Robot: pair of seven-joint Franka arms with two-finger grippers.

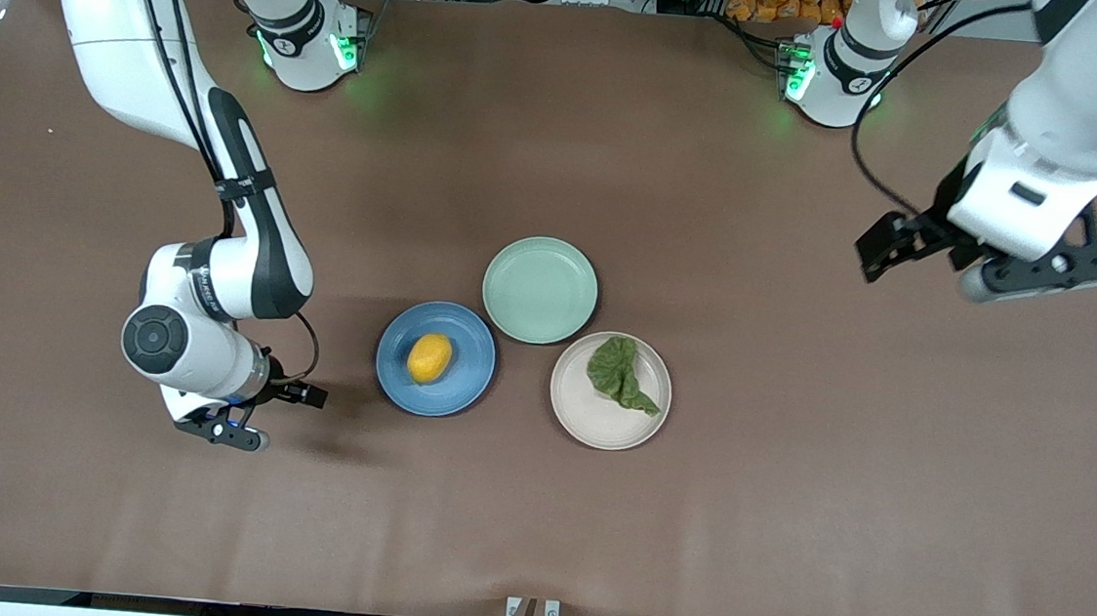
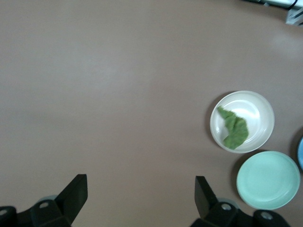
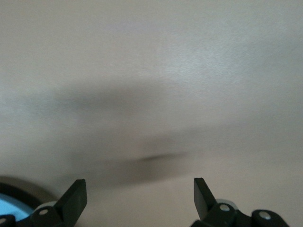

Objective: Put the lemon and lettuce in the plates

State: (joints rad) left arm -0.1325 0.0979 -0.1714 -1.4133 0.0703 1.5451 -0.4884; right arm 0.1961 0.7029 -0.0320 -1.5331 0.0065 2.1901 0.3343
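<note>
The small oval yellow lemon lies in the round shallow blue plate, about at its centre in the front view, with its long axis running roughly from 1 to 7 o'clock. The crinkled dark green lettuce leaf lies in the round beige plate, filling the part from the centre up toward 12 o'clock, its narrow tail pointing to about 4 o'clock. In the left wrist view the same leaf shows inside the beige plate. A round pale green plate holds nothing and sits farther from the front camera than the other two, its rim just beside both of theirs. All three rest on the brown table.

The right gripper hangs low above bare table at 9 o'clock of the blue plate, toward the right arm's end; its jaws are spread with nothing between them, as its wrist view shows. The left gripper is up over bare table toward the left arm's end, at about 2 o'clock of the beige plate and well apart from it; its jaws are likewise spread wide and hold nothing.
</note>
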